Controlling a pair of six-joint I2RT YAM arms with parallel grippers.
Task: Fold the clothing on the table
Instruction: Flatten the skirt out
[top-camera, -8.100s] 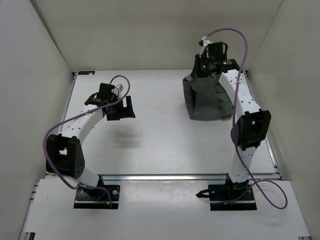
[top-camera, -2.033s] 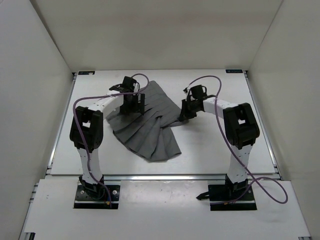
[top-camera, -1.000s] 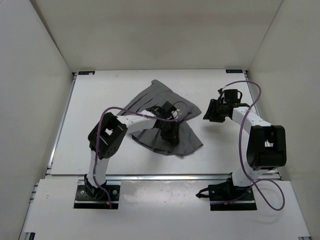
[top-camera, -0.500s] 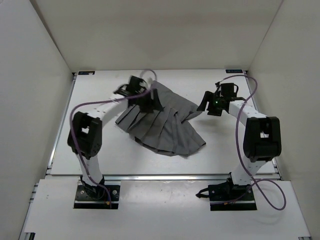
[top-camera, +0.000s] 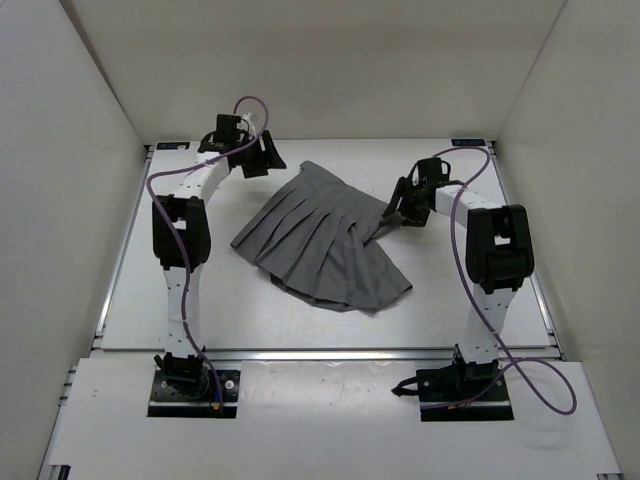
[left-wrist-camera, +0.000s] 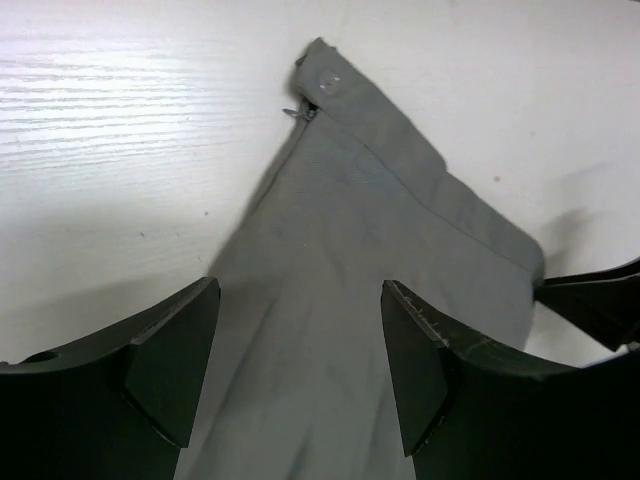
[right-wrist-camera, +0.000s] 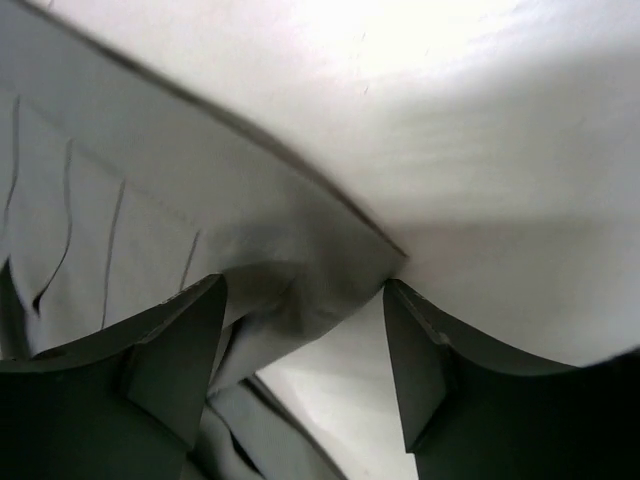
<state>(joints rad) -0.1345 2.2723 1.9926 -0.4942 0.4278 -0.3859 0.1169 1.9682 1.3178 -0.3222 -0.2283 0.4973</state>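
White table (top-camera: 200, 300), white walls. The clothing (top-camera: 325, 240) now lies fanned out mid-table. A second ago my left gripper (top-camera: 262, 160) was over its middle; now it's by the far waistband corner, fingers apart, empty. Right gripper (top-camera: 402, 208) is at the cloth's right edge, also spread, let go. I'd say the flattening isn't done, with no fold yet.

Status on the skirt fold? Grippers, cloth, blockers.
Both open: left gripper near waistband corner, right gripper over right edge. The clothing fanned out on the table, not yet folded. No obstruction seen.
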